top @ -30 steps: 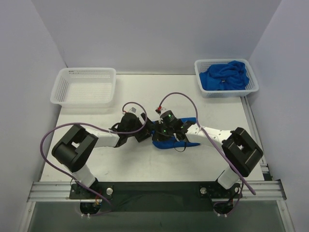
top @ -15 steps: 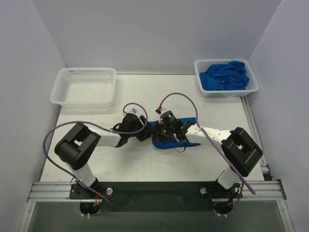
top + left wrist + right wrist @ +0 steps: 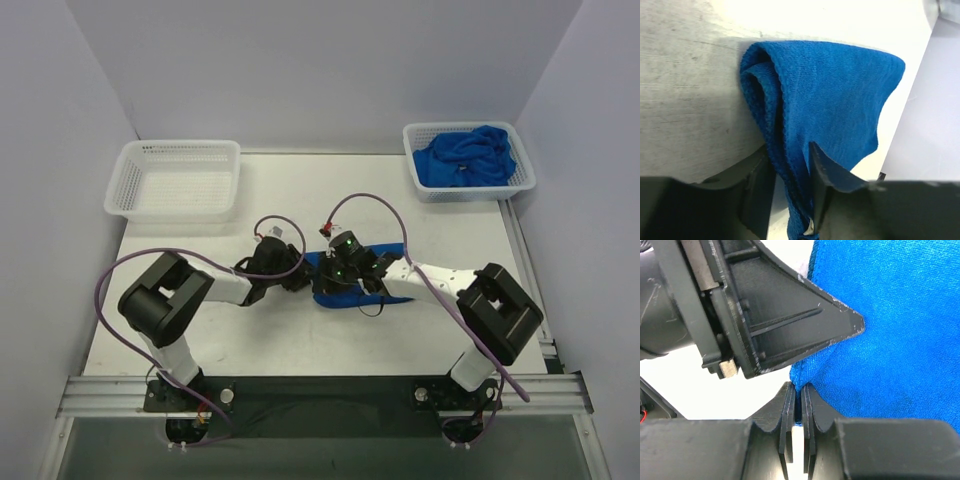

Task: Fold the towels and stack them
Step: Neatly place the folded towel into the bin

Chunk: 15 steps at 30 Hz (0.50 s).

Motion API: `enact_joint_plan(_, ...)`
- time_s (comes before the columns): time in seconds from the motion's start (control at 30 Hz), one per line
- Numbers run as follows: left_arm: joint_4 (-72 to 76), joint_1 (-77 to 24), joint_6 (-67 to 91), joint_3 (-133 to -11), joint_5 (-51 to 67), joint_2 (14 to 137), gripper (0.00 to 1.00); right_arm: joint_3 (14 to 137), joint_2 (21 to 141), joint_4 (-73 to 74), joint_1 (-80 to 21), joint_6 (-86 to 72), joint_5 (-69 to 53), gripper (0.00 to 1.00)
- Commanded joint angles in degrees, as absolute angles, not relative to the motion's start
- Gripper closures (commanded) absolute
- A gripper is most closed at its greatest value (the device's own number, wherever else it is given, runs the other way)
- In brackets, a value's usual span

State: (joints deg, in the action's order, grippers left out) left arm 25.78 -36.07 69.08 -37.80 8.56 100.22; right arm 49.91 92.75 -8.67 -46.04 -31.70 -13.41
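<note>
From overhead I'm getting only scraps of the towel [image 3: 335, 297] near the middle of the table [image 3: 300, 190]; both wrists are covering the rest, fingertips included. Through the left wrist camera the fold is running off the bottom edge between the fingers [image 3: 826, 175] of the left gripper [image 3: 790, 187], and I'm failing to tell whether they're pinching it. The heap [image 3: 465, 158] in the basket [image 3: 425, 188] at the far right corner is bunching too tightly to count.
</note>
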Motion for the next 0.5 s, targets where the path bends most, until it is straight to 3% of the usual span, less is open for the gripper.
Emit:
enact_joint_plan(0.0, 18.98, -36.12, 67.94, -35.33, 5.8, 102.83, 0.6, 50.98, 93.51, -9.49, -46.93, -32.08, -13.54, 1.0)
enact_joint_plan(0.13, 18.99, -35.16, 67.24, -34.98, 6.5, 102.66, 0.75, 51.15, 93.78, -8.7, -47.63, -31.55, -12.75, 1.0)
enact_joint_plan(0.23, 18.98, -33.93, 65.84, -34.63, 7.64, 101.69, 0.85, 51.15, 93.08, -7.56, -48.08, -31.38, -11.96, 0.7)
enact_joint_plan(0.27, 18.98, -33.49, 65.4, -34.54, 7.99, 101.43, 0.88, 51.07, 92.55, -7.21, -48.42, -31.12, -10.91, 0.52)
enact_joint_plan(0.37, 18.72, -32.26, 62.67, -34.45, 9.93, 100.02, 0.92, 51.33, 89.39, -4.05, -48.69, -30.59, -7.93, 0.28)
enact_joint_plan(0.47, 16.18, -30.68, 58.02, -35.33, 11.51, 98.0, 0.96, 51.68, 84.48, 2.61, -48.87, -29.01, -4.58, 0.18)
